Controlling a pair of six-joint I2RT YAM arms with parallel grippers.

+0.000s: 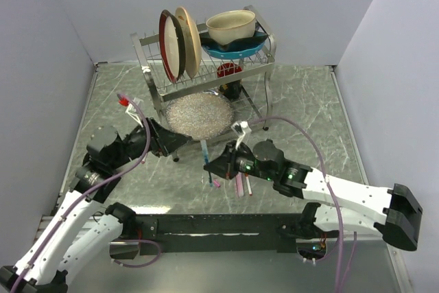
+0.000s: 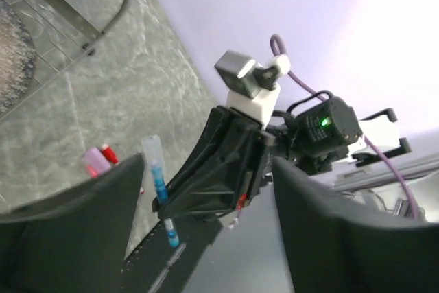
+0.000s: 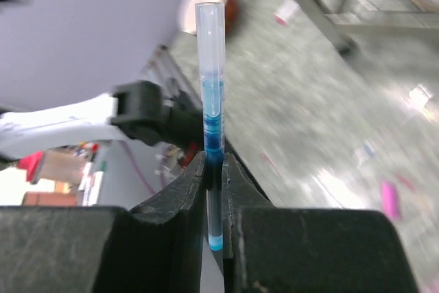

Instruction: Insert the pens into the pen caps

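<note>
My right gripper (image 1: 210, 164) (image 3: 214, 164) is shut on the dark blue pen (image 1: 206, 152) (image 3: 214, 135), holding it above the table. A clear tube (image 3: 210, 46) covers one end of the pen. My left gripper (image 1: 180, 141) (image 2: 209, 190) is just left of it, open wide, and the blue pen (image 2: 158, 180) is beyond its left finger, untouched. A salmon pink pen (image 1: 239, 183) and a whitish red-tipped pen (image 1: 247, 187) lie on the table below the right gripper. A small pink piece (image 1: 216, 184) lies beside them; whether it is a pen cap I cannot tell.
A wire dish rack (image 1: 255, 66) with plates and a bowl stands at the back. A glittery round mat (image 1: 199, 114) lies on its lower shelf, close behind both grippers. Purple cables loop over each arm. Grey walls close in both sides.
</note>
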